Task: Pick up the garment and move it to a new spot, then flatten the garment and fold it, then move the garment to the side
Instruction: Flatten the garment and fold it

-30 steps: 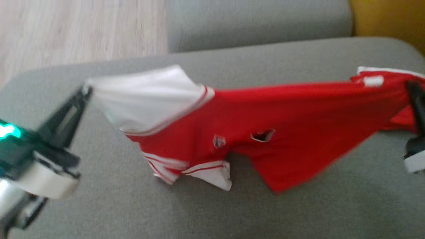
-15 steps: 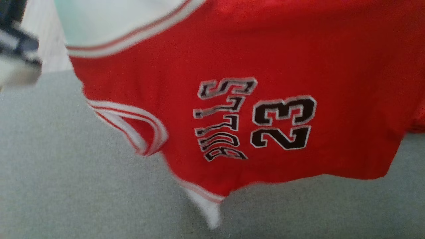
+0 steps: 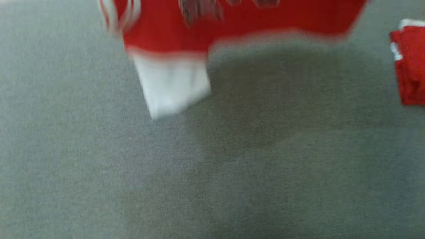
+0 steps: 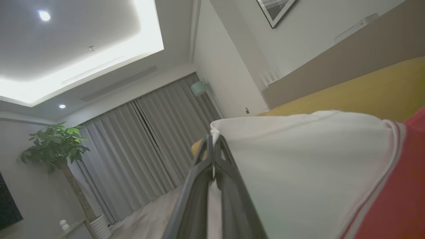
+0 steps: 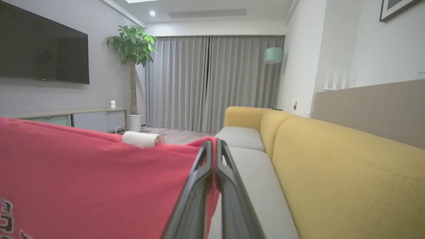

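My left gripper (image 4: 212, 139) rises from the bottom middle of its wrist view to mid-frame. Its two dark fingers are pressed together, with an edge of the garment (image 4: 298, 166) pinched at the tips. My right gripper (image 5: 214, 143) stands likewise from the bottom centre of its own view, fingers closed tight on a garment fold at mid-frame.

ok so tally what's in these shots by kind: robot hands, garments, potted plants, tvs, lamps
garment: 2
hands: 2, the left hand and the right hand, each shut on the garment
potted plant: 1
tv: 1
lamp: 1
total: 7
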